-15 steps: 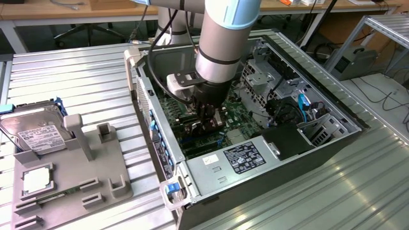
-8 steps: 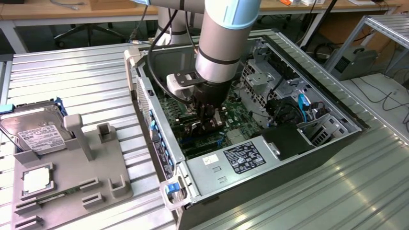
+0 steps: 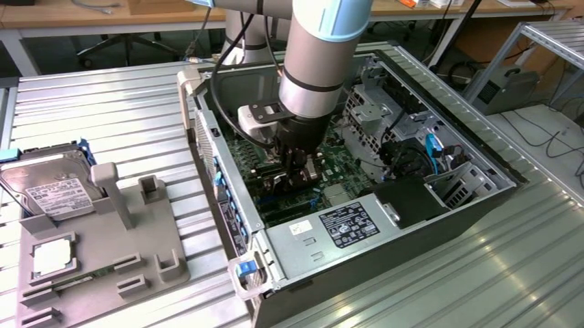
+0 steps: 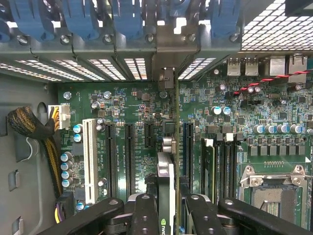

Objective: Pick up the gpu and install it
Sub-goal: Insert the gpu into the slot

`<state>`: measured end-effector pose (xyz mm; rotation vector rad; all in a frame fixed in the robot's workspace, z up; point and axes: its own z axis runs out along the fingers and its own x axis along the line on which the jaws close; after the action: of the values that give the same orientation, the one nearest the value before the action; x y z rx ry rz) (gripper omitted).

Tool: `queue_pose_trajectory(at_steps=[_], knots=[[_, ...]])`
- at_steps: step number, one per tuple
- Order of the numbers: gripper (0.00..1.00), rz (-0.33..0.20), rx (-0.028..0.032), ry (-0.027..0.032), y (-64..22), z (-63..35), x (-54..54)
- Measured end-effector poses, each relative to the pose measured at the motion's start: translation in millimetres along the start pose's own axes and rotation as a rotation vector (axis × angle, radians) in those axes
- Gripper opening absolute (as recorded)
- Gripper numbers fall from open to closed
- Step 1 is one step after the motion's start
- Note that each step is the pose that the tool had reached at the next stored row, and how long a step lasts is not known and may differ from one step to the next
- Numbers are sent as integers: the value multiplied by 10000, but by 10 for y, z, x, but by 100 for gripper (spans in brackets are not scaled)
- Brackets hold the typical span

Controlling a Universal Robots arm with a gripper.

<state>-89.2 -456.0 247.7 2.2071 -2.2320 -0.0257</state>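
Holding the gpu edge-on over the motherboard slots

Reaching down into the open computer case (image 3: 474, 195), which lies on its side on the ribbed metal worktop (image 3: 100, 116), my arm (image 3: 315, 61) has its wrist deep between the case walls. Off to the exterior view's left sits a grey parts holder (image 3: 137, 232) with a silver hard drive (image 3: 50, 188) leaning in it, well apart from where I am working.

Inside the case, the green motherboard (image 4: 132, 110) spreads below my tool (image 4: 166, 210). I can see its row of long black expansion slots (image 4: 129, 156), a white slot (image 4: 89, 159) beside them, and the bare processor socket (image 4: 274, 191) further off.

My tool is clenched on the gpu (image 4: 165, 183), the fingers (image 4: 144, 215) pressing its two flat faces with the card standing on edge between them, its metal bracket end pointing toward the slotted rear wall of the case. The card hangs just above the slots; whether its edge has touched one I cannot tell.

I judge the card light and stiff, but thin and fragile: its faces are smooth, so a grip across the flat sides near the top edge suits it, and any twist could stress the board or connector
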Motion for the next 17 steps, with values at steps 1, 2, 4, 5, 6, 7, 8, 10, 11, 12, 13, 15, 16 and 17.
queue_pose_trajectory(at_steps=[1, 2, 4, 5, 6, 7, 8, 10, 11, 12, 13, 15, 16, 17], knots=[[27, 0, 0, 0, 0, 0, 0], [27, -1, 0, 0, 0, 0, 0], [27, -2, -1, 3, 1, 1, 0], [27, -2, -1, 3, 1, 1, 0], [27, -1, 0, 2, 2, 2, 0], [27, 0, 0, 1, 2, 2, 0], [27, -1, 0, 1, 2, 2, 0], [27, -3, 2, 0, 7, 3, 0], [27, -3, 1, 0, 7, 3, 0], [27, -2, 2, 0, 8, 3, 0], [27, -1, 3, 0, 11, 3, 0], [27, 1, -1, 0, 18, 3, 0], [27, -1, 2, 0, 17, 4, 0], [27, -2, 3, 0, 17, 3, 0]])
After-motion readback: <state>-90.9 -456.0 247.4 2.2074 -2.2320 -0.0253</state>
